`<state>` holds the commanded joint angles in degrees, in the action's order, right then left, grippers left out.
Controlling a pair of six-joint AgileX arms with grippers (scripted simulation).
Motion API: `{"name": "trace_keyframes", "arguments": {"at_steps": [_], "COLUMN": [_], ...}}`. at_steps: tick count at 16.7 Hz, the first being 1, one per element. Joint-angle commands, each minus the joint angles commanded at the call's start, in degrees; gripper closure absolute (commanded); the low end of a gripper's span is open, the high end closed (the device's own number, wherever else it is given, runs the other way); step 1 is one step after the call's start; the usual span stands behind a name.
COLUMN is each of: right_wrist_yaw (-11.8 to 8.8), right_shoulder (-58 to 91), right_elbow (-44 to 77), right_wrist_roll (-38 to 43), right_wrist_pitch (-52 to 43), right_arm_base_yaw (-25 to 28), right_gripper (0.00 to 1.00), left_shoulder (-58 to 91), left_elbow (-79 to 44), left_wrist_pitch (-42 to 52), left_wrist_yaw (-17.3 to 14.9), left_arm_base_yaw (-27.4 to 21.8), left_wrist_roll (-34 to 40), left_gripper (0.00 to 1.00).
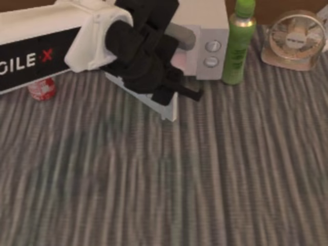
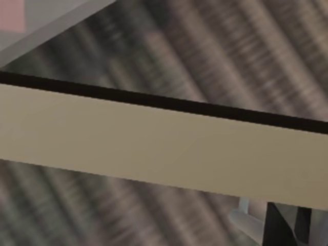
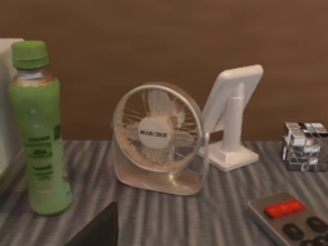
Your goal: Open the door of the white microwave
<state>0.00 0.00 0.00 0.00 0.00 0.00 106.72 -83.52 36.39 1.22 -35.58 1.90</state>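
The white microwave [image 1: 205, 20] stands at the back of the table, its two round knobs [image 1: 212, 46] facing forward. Its door [image 1: 169, 110] is swung partly out toward the front, and a strip of pinkish cavity [image 1: 178, 60] shows behind it. My left gripper [image 1: 185, 93] sits at the door's free end, under the black wrist, open. In the left wrist view the door's edge [image 2: 154, 148] crosses as a pale band, with the grey handle [image 2: 248, 220] beside one black finger [image 2: 282, 228]. My right arm is out of the top view.
A green bottle [image 1: 240, 43] stands right beside the microwave, and a small fan [image 1: 294, 38] is further right. A red can [image 1: 42, 89] lies at the left under my left arm. The right wrist view adds a white stand [image 3: 230, 113], a mirrored cube [image 3: 303, 146] and a grey keypad [image 3: 292, 215].
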Motion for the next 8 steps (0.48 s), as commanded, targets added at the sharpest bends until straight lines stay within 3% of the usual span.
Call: {"name": "trace_keyframes", "arguments": {"at_steps": [8], "right_wrist_yaw": [0.0], "right_shoulder": [0.0], "right_elbow": [0.0], "right_wrist_roll": [0.0], "right_wrist_pitch": [0.0], "right_arm_base_yaw": [0.0], "right_gripper": [0.0], "left_shoulder": [-3.5], "left_elbow": [4.2], "left_wrist_pitch": [-0.9], "left_wrist_yaw": [-4.0], "left_arm_base_yaw": [2.2], "left_wrist_roll": [-6.8], "left_gripper": [1.0]}}
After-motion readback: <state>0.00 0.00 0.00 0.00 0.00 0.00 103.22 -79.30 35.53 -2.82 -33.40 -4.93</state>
